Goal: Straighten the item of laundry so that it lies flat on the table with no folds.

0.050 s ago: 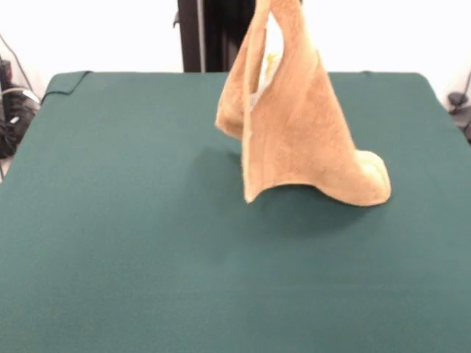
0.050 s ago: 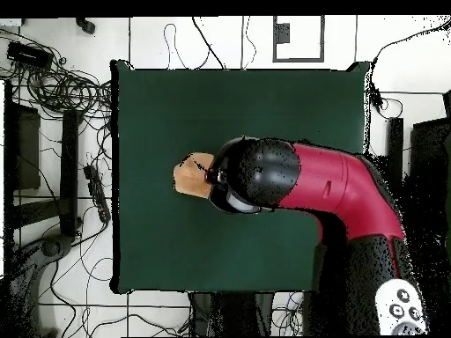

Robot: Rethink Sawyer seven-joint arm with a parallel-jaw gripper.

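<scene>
One towel (image 1: 294,125) hung lifted from above, its top running out of the front view's upper edge and one lower corner resting on the single green table (image 1: 132,243). A small pale patch near its top may have been a label; no writing could be read. Overhead, one red-and-black arm (image 2: 317,185) covered most of the towel. The claw was closed on the towel.

The dark green table (image 1: 132,243) bears only the tan towel (image 1: 294,125), seemingly resting on one lower corner.
</scene>
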